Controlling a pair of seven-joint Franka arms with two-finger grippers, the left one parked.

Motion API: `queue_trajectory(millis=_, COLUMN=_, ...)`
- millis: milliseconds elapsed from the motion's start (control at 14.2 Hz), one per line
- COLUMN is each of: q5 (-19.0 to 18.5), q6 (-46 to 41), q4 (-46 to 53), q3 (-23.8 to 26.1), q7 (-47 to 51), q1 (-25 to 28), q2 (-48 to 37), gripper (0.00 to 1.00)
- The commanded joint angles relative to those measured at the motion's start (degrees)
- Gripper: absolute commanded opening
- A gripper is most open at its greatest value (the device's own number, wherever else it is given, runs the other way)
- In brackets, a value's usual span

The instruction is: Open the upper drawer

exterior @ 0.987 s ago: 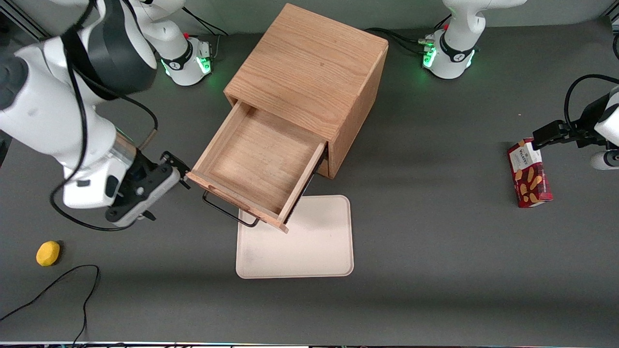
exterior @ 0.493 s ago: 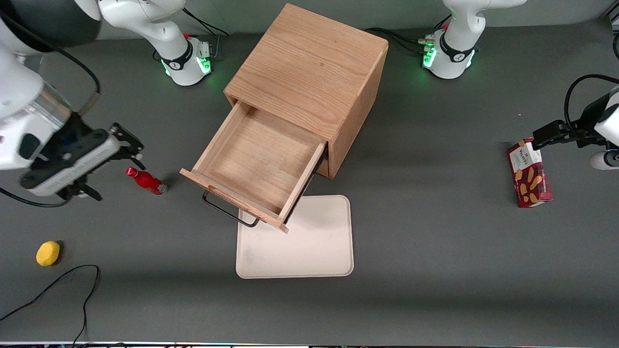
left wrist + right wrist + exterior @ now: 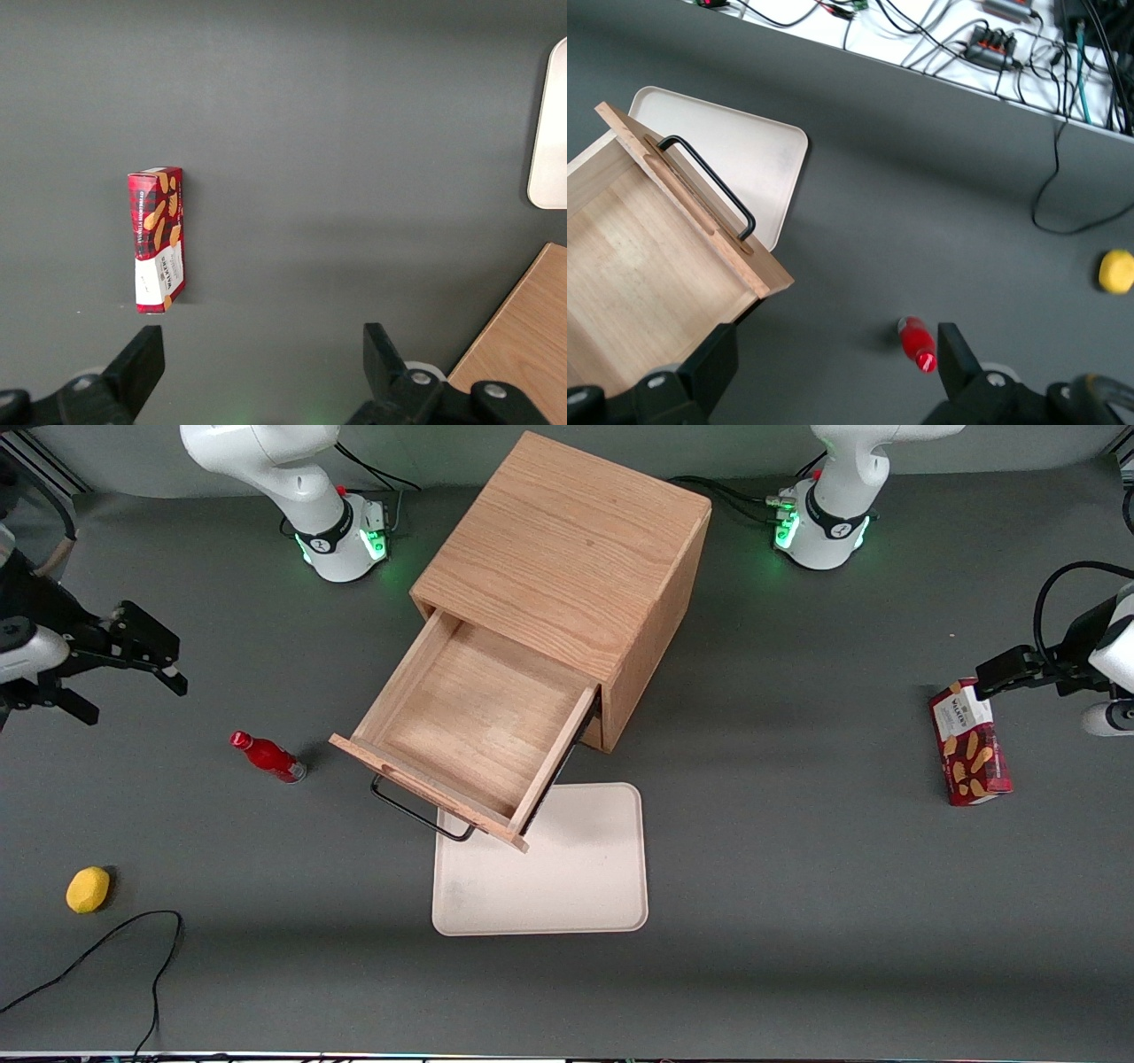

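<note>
The upper drawer (image 3: 478,731) stands pulled well out of the wooden cabinet (image 3: 567,558), its light-wood tray bare inside, its front edge reaching toward the front camera. The thin black handle (image 3: 421,815) on the drawer's front hangs just above the near corner of the cream tray (image 3: 567,877), which lies flat on the grey table (image 3: 797,886) nearer the front camera than the cabinet, partly tucked under the drawer's front. The gripper (image 3: 146,657) hovers over the table well apart from the cabinet, toward the working arm's end, its fingers (image 3: 713,363) spread wide with nothing between them. A small red bottle (image 3: 267,755) stands on the table between the gripper and the drawer, near the drawer's front corner. A yellow lemon (image 3: 88,889) sits farther out toward the working arm's end, nearer the front camera than the bottle, with a black cable (image 3: 106,948) looping just beside it. Toward the parked arm's end, well apart from the cabinet, lies a red biscuit box (image 3: 970,755).
</note>
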Motion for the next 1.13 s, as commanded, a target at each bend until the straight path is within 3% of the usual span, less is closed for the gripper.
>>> queue_trajectory(millis=0, q5=-1.0, q6=-0.5, q4=-5.9, q3=0.8, q7=2.1, q1=-2.4, q2=-5.1, gripper=1.0)
queue_trajectory(millis=423, q5=-1.1, q6=-1.8, q4=-6.2, q3=-3.0, q7=3.0, q1=-3.9, q2=-5.0, gripper=1.0)
queue_trajectory(millis=634, q5=-1.1, q6=-1.8, q4=-6.1, q3=-3.6, q7=9.9, q1=-3.9, q2=-4.0, gripper=1.0)
queue_trajectory(millis=1057, q5=-2.4, q6=-0.4, q4=-6.9, q3=1.3, q7=11.6, q1=-8.2, q2=-3.2, gripper=1.0)
